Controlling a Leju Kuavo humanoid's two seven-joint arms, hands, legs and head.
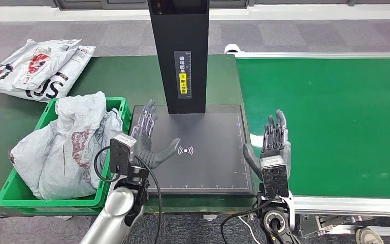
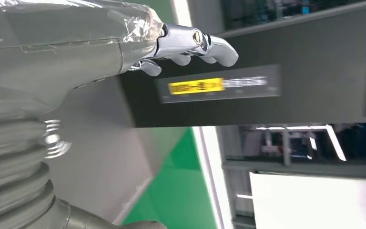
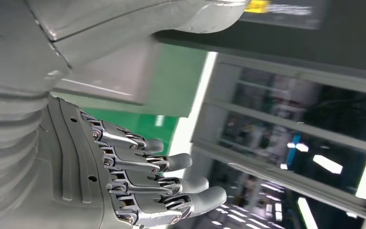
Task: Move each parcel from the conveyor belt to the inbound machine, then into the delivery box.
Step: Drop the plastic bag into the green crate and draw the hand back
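The inbound machine's black scan plate (image 1: 208,162) lies in front of me, bare, with its black column (image 1: 180,51) rising behind. My left hand (image 1: 147,140) hovers over the plate's left edge, fingers spread and holding nothing; its fingers (image 2: 195,45) show against the column (image 2: 267,86). My right hand (image 1: 273,142) stands at the plate's right edge beside the green conveyor belt (image 1: 335,117), fingers (image 3: 162,181) apart and empty. The stretch of belt in view carries no parcel. Grey parcels (image 1: 66,147) fill the green delivery box (image 1: 10,201) at left.
More grey parcels (image 1: 38,68) lie piled on the dark green table at the far left. The belt's silver frame (image 1: 345,203) runs along its near edge.
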